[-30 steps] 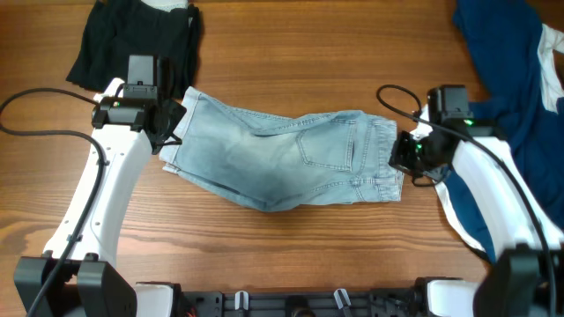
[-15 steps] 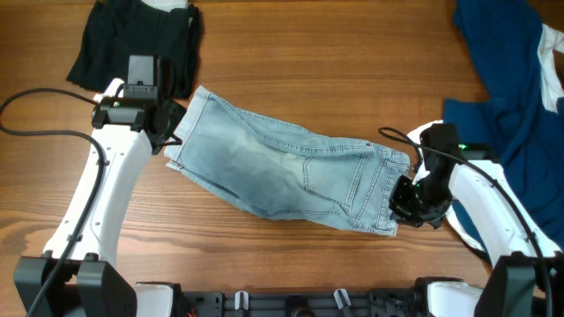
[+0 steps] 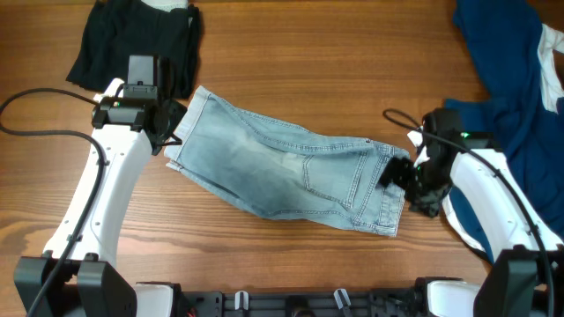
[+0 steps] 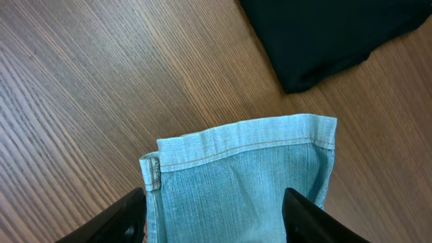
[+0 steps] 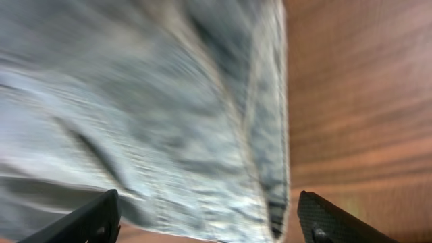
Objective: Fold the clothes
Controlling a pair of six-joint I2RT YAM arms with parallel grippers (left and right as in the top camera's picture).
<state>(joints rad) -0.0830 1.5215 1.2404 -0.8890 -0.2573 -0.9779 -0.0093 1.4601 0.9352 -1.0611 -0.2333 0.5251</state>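
Pale blue denim shorts [image 3: 291, 167] lie slanted across the middle of the table, back pocket up. Their hemmed leg end [image 4: 243, 148] points to the back left and the waistband [image 3: 392, 198] to the front right. My left gripper [image 3: 174, 128] hovers over that leg end; in the left wrist view the left gripper [image 4: 214, 197] is open, with denim flat beneath its spread fingers. My right gripper [image 3: 398, 176] sits at the waistband. In the blurred right wrist view the right gripper [image 5: 208, 199] is open over the denim edge [image 5: 270, 135], holding nothing.
A black garment [image 3: 132, 40] lies at the back left, and its corner [image 4: 331, 40] is just beyond the leg hem. Dark navy clothes [image 3: 511, 88] with some white cloth [image 3: 548, 66] are piled at the right, partly under my right arm. Cables trail from both arms.
My right gripper dragged the waistband end toward the front, then opened and let it go. The shorts turned and spread out flatter. The left arm stayed put.
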